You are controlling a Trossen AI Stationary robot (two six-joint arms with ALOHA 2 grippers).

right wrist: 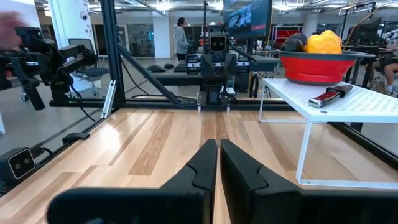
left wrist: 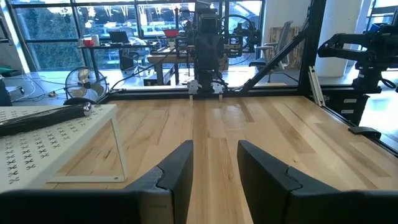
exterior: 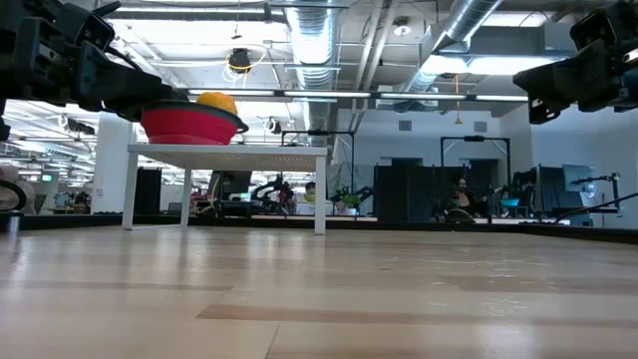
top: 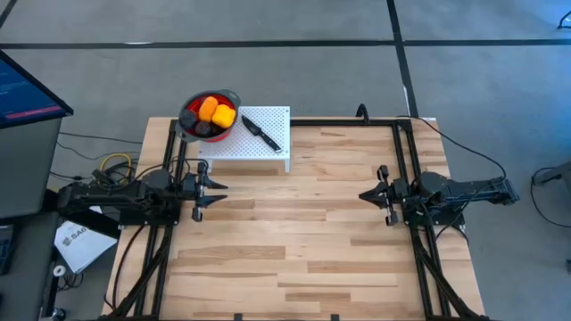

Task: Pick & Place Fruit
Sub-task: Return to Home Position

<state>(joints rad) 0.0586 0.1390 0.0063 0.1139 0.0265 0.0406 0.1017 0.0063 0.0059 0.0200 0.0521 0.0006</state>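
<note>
- Nearest strip of the wooden table (top: pixel 303 259) had nothing on it, just bare planks.
- Halfway across, the left gripper (left wrist: pixel 214 147) sat by the left edge, pointing in toward the middle. Its fingers were parted with a clear gap of table showing between them, and nothing was in them.
- Across from it by the right edge, the right gripper (right wrist: pixel 219 144) pointed back the other way. Its fingers were pressed nearly together on nothing, just a thin slit between them.
- Both arms were raised, level and well apart from each other and from the shelf, so I'd say this was the return-to-home bit and not any picking.
- Further on at the far left sat the white perforated shelf (top: pixel 268 153) on its thin legs. The black-handled knife (top: pixel 260 132) lay flat on it, just beside the bowl.
- On the shelf's far left corner stood the red colander (right wrist: pixel 314 67), with the fruit (top: pixel 212 114) piled inside. I could make out a yellow piece (top: pixel 224 117), an orange one (top: pixel 208 107) and a couple of dark ones (top: pixel 203 130). I couldn't count the rest.
- No loose fruit showed anywhere on the table, so the job looked pretty much wrapped up to me.
- Next move, my guess: nothing fancy, just both arms settling into their rest pose and staying clear of the shelf legs. Maybe the left fingers get closed to match the right.
- Way off in the room behind, a person (right wrist: pixel 181 34) stood among the desks, nowhere near the rig.
</note>
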